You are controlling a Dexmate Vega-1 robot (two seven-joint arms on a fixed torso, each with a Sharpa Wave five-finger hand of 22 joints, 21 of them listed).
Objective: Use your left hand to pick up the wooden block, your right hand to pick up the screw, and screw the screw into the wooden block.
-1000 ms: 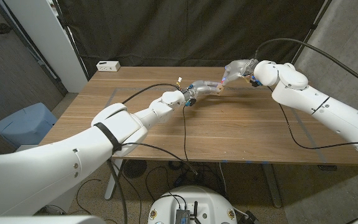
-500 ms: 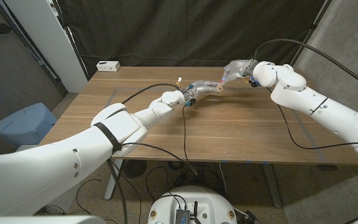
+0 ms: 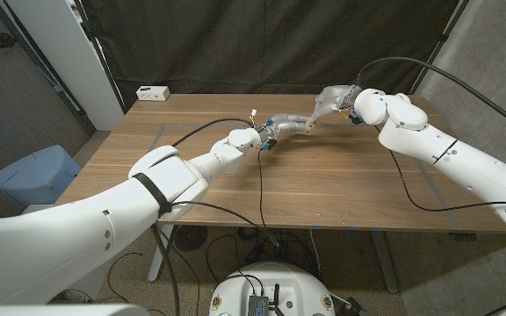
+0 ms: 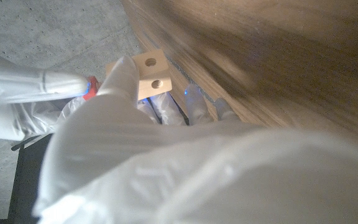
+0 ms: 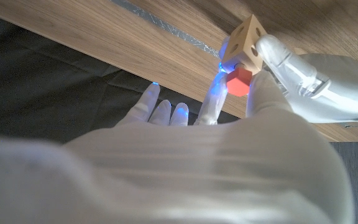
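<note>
Risks, judged from present layout:

1. Table (image 3: 323, 189): both hands work above its far part. If either grip slips, block or screw drops to the table or rolls off the far edge.
2. Left hand (image 3: 279, 128): holds the wooden block (image 3: 307, 127) up off the table, approx. mid-width, toward the far edge. Left wrist view shows the wooden block (image 4: 151, 74) clamped between thumb and fingers, two holes facing the cam. Grip covers only part of the block; turning load from the screw could twist it in the fingers.
3. Right hand (image 3: 332, 101): just beside the block, on its right-arm side. Thumb and one finger pinch the screw; other fingers (image 5: 161, 113) stand spread and clear.
4. Screw (image 5: 237, 81): red head touches the block (image 5: 246, 42) at one face. Cannot tell whether the shank sits in a hole or how deep. If off-axis w/ the hole, it may jam, cross-seat or pop out of the pinch.

Left wrist view: red screw head (image 4: 91, 88) sits beside the block, at a right-hand fingertip.
</note>
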